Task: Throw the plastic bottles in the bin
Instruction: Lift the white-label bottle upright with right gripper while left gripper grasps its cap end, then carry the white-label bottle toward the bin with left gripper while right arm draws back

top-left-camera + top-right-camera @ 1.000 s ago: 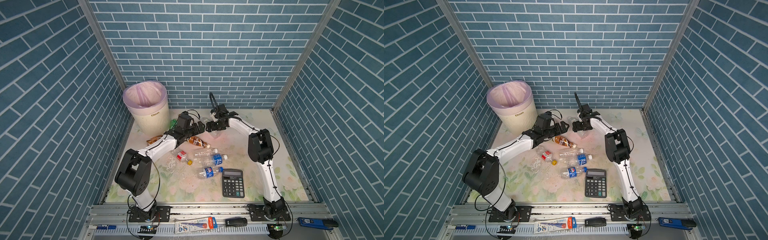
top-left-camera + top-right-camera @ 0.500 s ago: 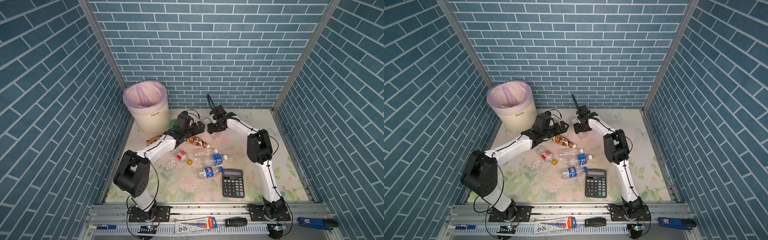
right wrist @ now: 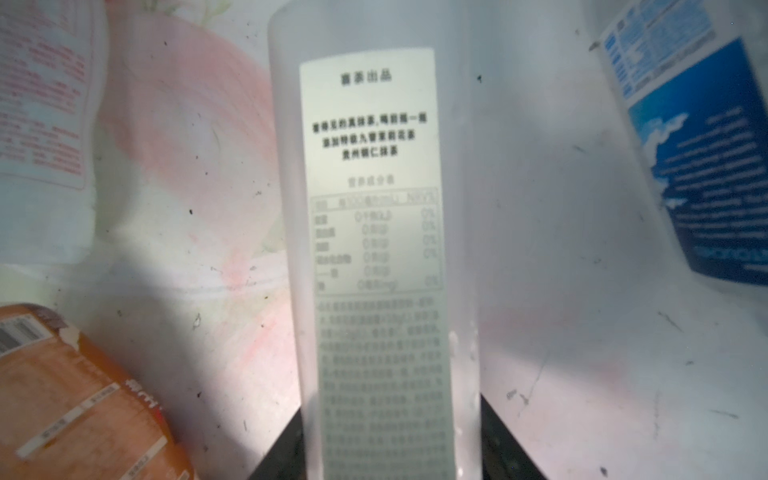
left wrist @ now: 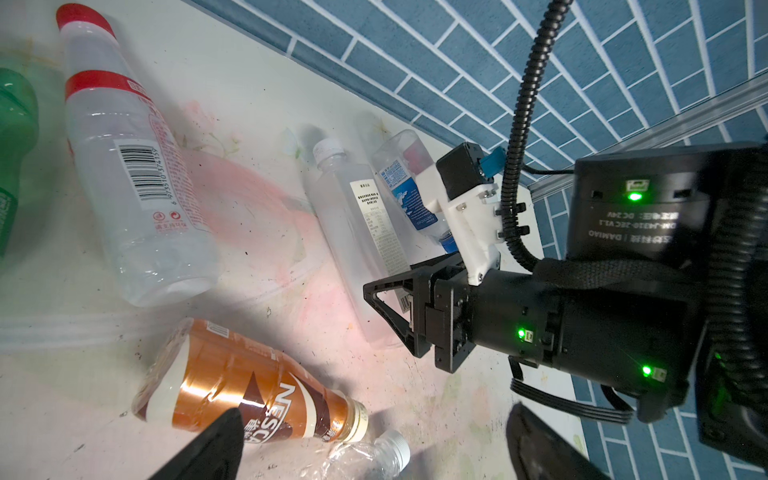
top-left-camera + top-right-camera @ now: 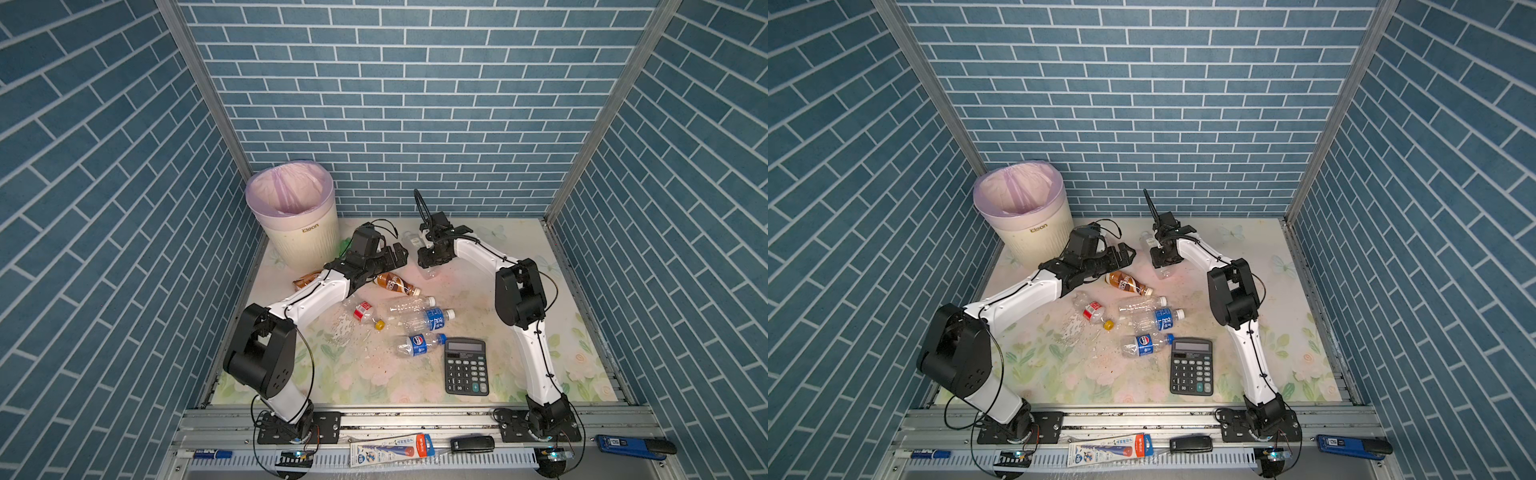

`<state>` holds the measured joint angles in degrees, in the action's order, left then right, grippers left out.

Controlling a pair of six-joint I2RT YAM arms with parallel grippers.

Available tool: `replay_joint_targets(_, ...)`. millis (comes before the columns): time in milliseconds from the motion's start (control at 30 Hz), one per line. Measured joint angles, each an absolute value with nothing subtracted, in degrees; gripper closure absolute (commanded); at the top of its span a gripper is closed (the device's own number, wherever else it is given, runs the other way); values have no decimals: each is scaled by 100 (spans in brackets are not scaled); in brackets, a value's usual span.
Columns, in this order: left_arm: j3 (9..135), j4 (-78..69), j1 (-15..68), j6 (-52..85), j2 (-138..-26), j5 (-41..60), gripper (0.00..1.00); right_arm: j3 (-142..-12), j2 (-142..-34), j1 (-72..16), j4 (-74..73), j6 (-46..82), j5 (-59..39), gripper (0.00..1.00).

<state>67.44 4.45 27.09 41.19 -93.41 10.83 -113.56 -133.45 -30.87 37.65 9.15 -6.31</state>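
The bin (image 5: 299,245) stands at the back left, cream with a pink liner. My right gripper (image 3: 390,453) is shut on the base end of a frosted, white-labelled plastic bottle (image 3: 374,208) lying on the mat near the back wall; its fingers press both sides. In both top views that gripper (image 5: 430,259) (image 5: 1163,259) points down at the mat. My left gripper (image 4: 374,428) is open and empty, hovering above a brown coffee bottle (image 4: 249,374) (image 5: 395,284). More plastic bottles lie nearby: a red-labelled one (image 4: 137,187), a green one (image 4: 12,124) and a blue-labelled one (image 4: 411,199).
Several clear bottles lie mid-mat, among them a blue-labelled one (image 5: 432,320), a Pepsi one (image 5: 417,345) and a crushed one with a yellow cap (image 5: 363,311). A second brown bottle (image 5: 305,280) lies under the left arm. A black calculator (image 5: 465,365) sits at the front.
My right gripper's jaws have narrowed from wide open onto the frosted bottle, and the gripper has shifted slightly. The left arm has barely moved.
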Motion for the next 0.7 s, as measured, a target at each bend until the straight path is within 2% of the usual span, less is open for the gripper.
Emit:
replay_joint_targets(467,7924,574,2558,4392,-9535,1463,1,-10272,-11198,-3087,3262,1229,-1103,52)
replay_joint_targets(700,8519,517,2521,4591,-9918,1643,1,-9957,-10632,-3109,2961,1474,-1457,52)
